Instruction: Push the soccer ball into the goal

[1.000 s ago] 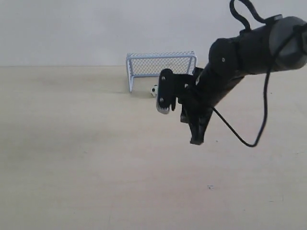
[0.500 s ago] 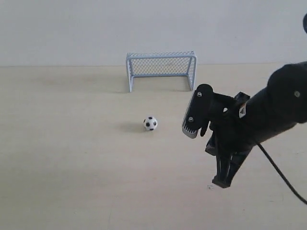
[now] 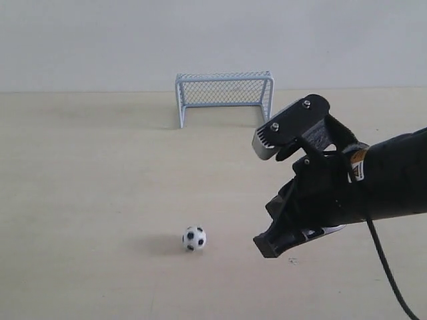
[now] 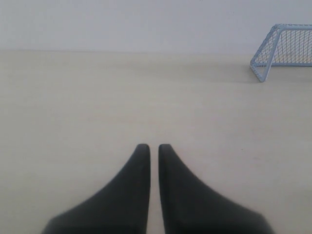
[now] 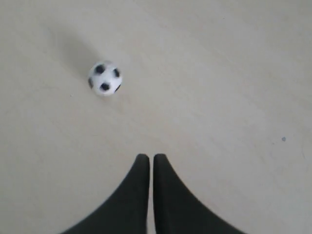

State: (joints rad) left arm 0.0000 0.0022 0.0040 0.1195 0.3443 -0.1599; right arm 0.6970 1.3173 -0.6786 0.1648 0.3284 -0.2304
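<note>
The soccer ball (image 3: 194, 238), white with black patches, lies on the pale tabletop near the front, far from the goal (image 3: 223, 93). The goal stands at the back edge with its pale frame and mesh netting, opening facing forward. My right gripper (image 3: 267, 247) is shut and empty, low over the table just right of the ball and apart from it. In the right wrist view the ball (image 5: 104, 78) sits ahead of the closed tips (image 5: 147, 157), off to one side. My left gripper (image 4: 149, 145) is shut on nothing, with the goal (image 4: 285, 48) far off.
A plain white wall rises behind the goal. The black right arm (image 3: 380, 180) and its cable (image 3: 383, 273) hang over the right side of the table. A small dark speck (image 3: 291, 261) marks the tabletop near the gripper.
The ball has rolled from just in front of the goal toward the table's front. My right arm has drawn back and dropped lower, its gripper now beside the ball.
</note>
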